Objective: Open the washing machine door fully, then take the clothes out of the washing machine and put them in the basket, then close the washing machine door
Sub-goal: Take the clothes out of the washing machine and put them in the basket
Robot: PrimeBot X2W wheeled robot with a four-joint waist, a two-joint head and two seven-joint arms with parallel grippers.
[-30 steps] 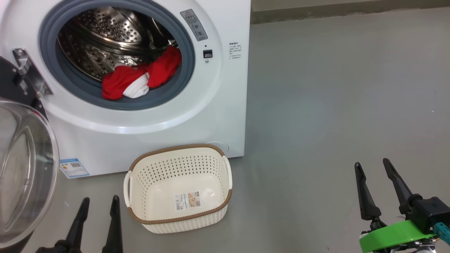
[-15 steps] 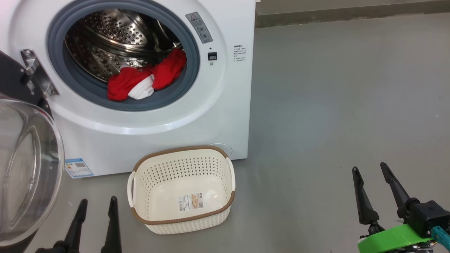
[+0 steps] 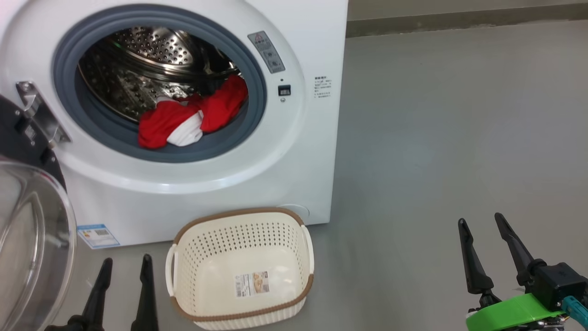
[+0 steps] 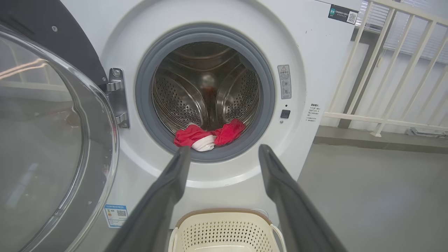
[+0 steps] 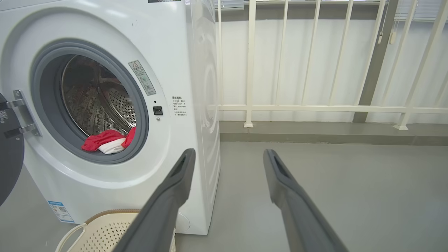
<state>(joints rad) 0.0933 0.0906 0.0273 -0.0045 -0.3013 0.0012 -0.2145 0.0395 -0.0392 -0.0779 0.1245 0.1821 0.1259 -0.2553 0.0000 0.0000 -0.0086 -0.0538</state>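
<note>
1. The washing machine [image 3: 294,151] sits a little lower and further right in the head view than a second ago; everything shifts together with it, so I judge that the camera has moved and not the machine; its drum mouth stands unobstructed.
2. The washing machine door [image 3: 32,239] hangs swung out on the machine's hinge side, its glass bowl facing away from the opening; it keeps the same place against the machine, so the opening step looks done.
3. The basket [image 3: 243,214] stands upright and empty on the floor just in front of the machine, below the drum mouth; it has not shifted against the machine.
4. The clothes [image 3: 161,126] lie in the same red-and-white heap at the front lip of the drum, resting on the grey gasket; nothing has left the machine yet.
5. The left gripper [image 3: 127,258] hovers in front of the machine beside the basket, fingers apart and holding nothing; in its wrist view it points at the drum mouth, so the reach for the clothes seems the next step.
6. The right gripper [image 3: 480,219] hangs well off the machine's latch side, fingers likewise spread and empty.
</note>
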